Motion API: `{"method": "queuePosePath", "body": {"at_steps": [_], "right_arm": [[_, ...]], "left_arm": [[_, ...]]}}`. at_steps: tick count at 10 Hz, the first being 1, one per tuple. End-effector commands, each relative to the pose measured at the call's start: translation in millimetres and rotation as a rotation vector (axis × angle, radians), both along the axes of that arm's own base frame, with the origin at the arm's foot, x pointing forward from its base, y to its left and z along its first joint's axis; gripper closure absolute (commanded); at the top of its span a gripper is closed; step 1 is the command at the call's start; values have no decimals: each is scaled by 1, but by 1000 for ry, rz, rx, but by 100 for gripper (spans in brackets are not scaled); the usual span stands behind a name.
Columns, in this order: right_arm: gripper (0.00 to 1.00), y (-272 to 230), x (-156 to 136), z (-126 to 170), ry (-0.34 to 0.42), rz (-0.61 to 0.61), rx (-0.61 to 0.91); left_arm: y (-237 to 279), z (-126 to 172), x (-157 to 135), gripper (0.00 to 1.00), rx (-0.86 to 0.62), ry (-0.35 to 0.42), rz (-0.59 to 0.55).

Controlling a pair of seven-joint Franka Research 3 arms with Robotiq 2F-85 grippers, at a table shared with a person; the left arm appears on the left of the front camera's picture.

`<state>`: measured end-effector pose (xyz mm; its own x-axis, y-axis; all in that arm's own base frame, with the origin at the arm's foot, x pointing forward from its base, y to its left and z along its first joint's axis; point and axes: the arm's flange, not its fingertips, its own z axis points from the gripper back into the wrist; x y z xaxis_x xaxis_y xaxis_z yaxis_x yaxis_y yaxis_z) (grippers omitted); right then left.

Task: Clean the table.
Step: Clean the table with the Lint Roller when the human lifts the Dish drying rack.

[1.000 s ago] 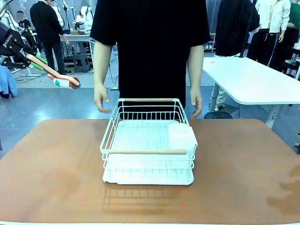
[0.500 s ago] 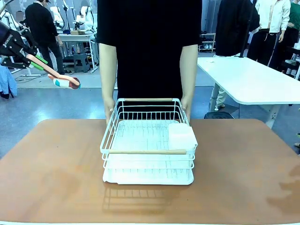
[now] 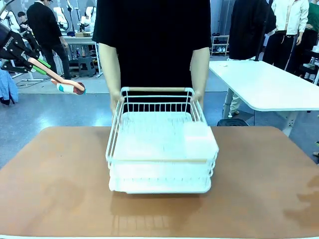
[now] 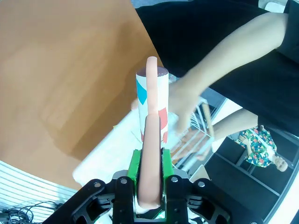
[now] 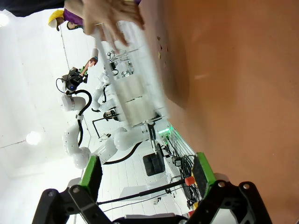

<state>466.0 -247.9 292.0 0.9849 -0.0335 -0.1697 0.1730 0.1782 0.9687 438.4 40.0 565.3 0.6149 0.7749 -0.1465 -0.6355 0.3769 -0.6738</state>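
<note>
The reddish-brown surface (image 3: pixel 259 169) fills the lower half of the front view, its near edge cut off by the frame. At its middle stands a white wire dish rack (image 3: pixel 159 154), smeared by blur, so whether its base touches the surface cannot be told. A person behind it grips its far end, hands (image 3: pixel 115 103) mostly hidden by the wires. Up at the left, off the surface, the left pincer (image 3: pixel 36 63) is clamped on a pink-handled roller (image 3: pixel 67 84), its head a white patterned cylinder. The right pincer (image 5: pixel 147 172) has its fingers apart over bare surface.
</note>
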Motion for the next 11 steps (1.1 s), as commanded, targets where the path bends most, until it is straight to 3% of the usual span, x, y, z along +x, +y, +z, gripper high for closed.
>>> {"method": "queuePosePath", "body": {"at_steps": [1, 4, 7, 8, 11], "right_arm": [[0, 1, 1, 2, -3, 1, -6], [0, 1, 1, 2, -3, 1, -6], [0, 1, 1, 2, -3, 1, -6], [0, 1, 1, 2, -3, 1, -6], [0, 1, 1, 2, -3, 1, -6]], "left_arm": [[-4, 2, 0, 78, 5, -79, -72], [-1, -9, -3, 78, -60, -222, -330], [-28, -45, -7, 78, -117, -415, -579], [-42, -60, -11, 78, -67, -486, -637], [-72, -94, -16, 78, 29, -521, -746]]}}
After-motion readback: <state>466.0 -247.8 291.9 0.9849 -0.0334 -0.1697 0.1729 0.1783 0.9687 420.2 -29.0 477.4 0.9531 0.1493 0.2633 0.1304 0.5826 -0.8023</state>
